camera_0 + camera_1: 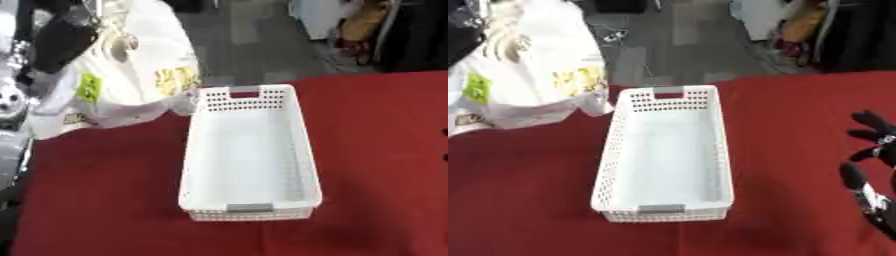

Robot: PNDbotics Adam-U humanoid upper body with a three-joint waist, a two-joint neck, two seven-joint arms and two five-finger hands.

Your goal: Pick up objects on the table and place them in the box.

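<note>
A white perforated basket (249,155) sits empty at the centre of the red tabletop (96,190), short side toward the robot, likely for easy dropping; a white plastic bag (131,75) is held up by the left hand at 11 o'clock. The right robot hand (874,165), fingers spread and holding nothing, is cut off at 3 o'clock; no loose objects show.

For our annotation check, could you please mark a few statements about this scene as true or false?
1. The basket holds several objects. False: it is empty.
2. The basket stands on a red cloth. True.
3. A white bag is held up at the table's far left, beside the basket's far end. True.
4. The right hand grips the basket's rim. False: it is apart from the basket, at the right edge, fingers spread and holding nothing.
5. The left hand is reaching into the bag. False: it holds the bag up.
</note>
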